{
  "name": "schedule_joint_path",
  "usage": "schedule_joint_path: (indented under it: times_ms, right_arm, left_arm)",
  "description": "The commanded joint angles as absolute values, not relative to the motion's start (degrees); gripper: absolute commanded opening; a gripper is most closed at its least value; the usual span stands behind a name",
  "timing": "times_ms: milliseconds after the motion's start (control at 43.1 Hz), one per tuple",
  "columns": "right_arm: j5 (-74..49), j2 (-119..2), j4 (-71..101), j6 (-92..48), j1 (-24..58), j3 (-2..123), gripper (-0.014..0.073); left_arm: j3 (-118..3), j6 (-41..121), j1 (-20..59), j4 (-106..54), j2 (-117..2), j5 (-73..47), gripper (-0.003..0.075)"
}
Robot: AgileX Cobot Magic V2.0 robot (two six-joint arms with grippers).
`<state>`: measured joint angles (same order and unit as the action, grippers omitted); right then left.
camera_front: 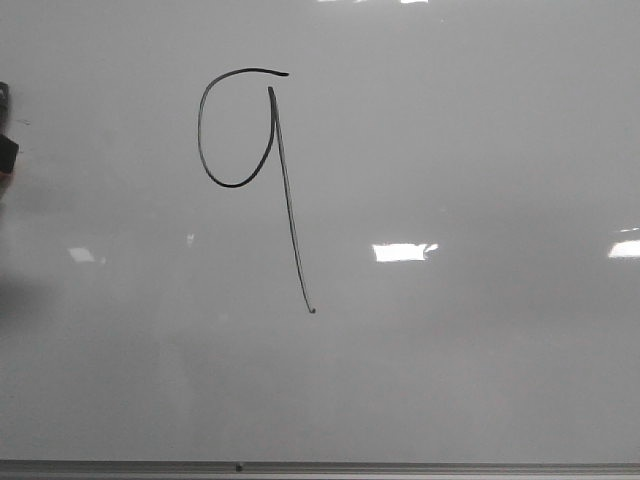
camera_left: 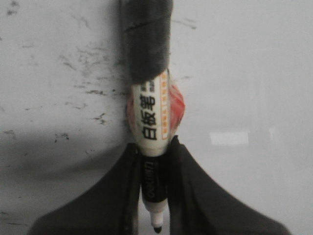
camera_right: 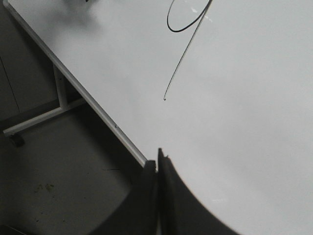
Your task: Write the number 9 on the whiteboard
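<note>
- Left jaws (camera_left: 155, 193) are clamped on one whiteboard marker (camera_left: 152, 125): the black fingers (camera_left: 115, 196) press its barrel from both sides, and the bare nib pokes out between them.
- Right jaws (camera_right: 157, 169) are pressed together with nothing between them, hanging over the whiteboard (camera_front: 480, 140) near its framed edge (camera_right: 88, 100) and well apart from the number 9 (camera_front: 250, 160).
- One glossy grey-white whiteboard serves as the surface; it fills the front view, and a thin grey metal frame (camera_front: 400, 467) runs along its near edge.
- One number 9 is drawn on it in thin black line: an oval loop not quite closed at the top, with a long, slightly slanted tail running from the loop toward the framed edge.
- Bright rectangular light reflections (camera_front: 402, 252) lie on the board beside the tail's lower end.
- Faint dark smudges (camera_left: 83, 83) speckle the board beside the marker.
- The marker's white label carries black characters, and a grey sleeve (camera_left: 145, 39) covers its far end; something red-orange behind the barrel is too blurred to name.
- Past the framed edge, a white stand leg (camera_right: 44, 115) rests on a dark floor (camera_right: 63, 191).
</note>
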<state>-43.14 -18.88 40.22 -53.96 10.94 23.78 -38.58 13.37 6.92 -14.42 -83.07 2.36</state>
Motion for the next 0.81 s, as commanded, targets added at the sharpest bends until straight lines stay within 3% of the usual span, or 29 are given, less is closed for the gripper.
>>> schedule_joint_path:
  times_ms: [0,255,580,788]
  right_arm:
    - [-40.1,-19.4,42.5,-54.0,10.5,25.2,-0.0059]
    - [-40.2,-19.4,42.5,-54.0,10.5,25.2,-0.0059]
    - [-40.2,-19.4,42.5,-54.0,10.5,25.2,-0.0059]
    - [-40.2,-19.4,42.5,-54.0,10.5,25.2,-0.0059]
  left_arm:
    - [-41.2,12.9,6.6,-15.1,-83.2,6.7,-0.0017]
    - [-41.3,12.9,6.4,-15.1,-83.7,6.9,0.0004]
    - [-41.3,12.9,6.4,-15.1,-83.7,6.8,0.0279]
    - [-41.3,12.9,6.4,-15.1,-83.7,6.8,0.0399]
